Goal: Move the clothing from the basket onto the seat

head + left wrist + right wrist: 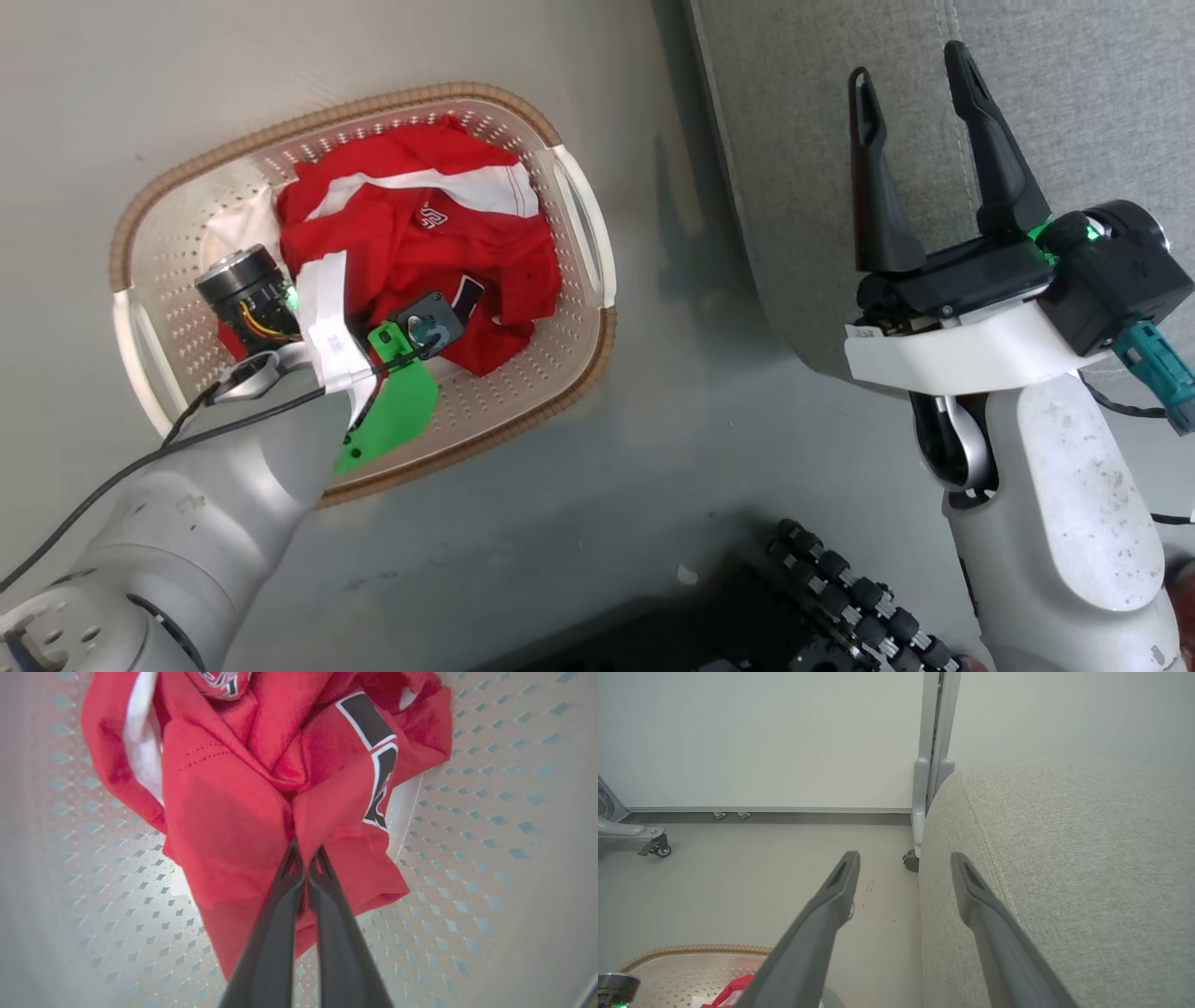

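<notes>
The clothing [420, 243] is a rumpled red heap with white stripes and black lettering, lying in the cream perforated basket [551, 355] on the floor. My left arm reaches down into the basket. In the left wrist view my left gripper [306, 856] is shut on a fold of the red clothing [233, 812], just above the basket floor [490, 835]. My right gripper [907, 63] stands open and holds nothing, over the left edge of the light-grey seat [803, 140]. In the right wrist view that gripper [904, 857] straddles the edge of the seat [1064, 882].
Grey floor separates the basket from the seat. My black roller-wheeled base [840, 597] sits at the bottom. A grey panel on a castor [913, 861] stands against the wall beyond the seat, and another castor leg [654, 847] is far left. The basket rim [691, 951] shows low.
</notes>
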Tool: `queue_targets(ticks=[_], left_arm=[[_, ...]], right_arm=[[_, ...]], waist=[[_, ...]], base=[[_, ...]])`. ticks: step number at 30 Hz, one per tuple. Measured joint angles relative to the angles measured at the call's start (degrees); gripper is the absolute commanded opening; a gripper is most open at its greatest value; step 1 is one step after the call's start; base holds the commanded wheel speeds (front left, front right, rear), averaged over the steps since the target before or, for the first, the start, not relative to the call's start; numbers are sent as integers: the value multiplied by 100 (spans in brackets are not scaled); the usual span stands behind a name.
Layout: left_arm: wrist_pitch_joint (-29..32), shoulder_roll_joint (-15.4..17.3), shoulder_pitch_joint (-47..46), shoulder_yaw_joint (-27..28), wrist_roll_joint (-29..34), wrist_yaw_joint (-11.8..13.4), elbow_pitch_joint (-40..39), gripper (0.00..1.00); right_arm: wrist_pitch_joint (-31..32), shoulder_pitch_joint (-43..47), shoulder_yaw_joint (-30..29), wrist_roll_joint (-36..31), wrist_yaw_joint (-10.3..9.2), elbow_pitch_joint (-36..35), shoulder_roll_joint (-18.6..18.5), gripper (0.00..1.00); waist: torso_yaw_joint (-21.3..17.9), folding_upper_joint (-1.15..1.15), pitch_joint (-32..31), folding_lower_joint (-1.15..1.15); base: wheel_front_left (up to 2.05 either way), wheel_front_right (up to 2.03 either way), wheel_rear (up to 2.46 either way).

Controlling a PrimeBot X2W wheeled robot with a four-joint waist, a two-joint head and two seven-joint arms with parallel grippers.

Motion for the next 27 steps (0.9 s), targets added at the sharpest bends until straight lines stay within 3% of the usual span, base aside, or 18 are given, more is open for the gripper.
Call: queue_targets(ticks=[18, 22, 27], left_arm=[[-1763, -567, 1016, 1095, -1562, 131, -346, 0], [-1864, -606, 1341, 1283, -1806, 78, -821, 0], [-1896, -466, 1777, 1751, -1798, 101, -2005, 0]], right_arm=[[0, 648, -46, -463, 0, 256, -54, 100], [0, 865, -43, -478, 0, 345, -111, 100], [0, 1180, 34, -524, 0, 470, -141, 100]], waist=[[524, 0, -1418, 0], [667, 0, -1843, -1], [836, 0, -2401, -1]], base=[[0, 0, 0], [0, 0, 0], [0, 0, 0]])
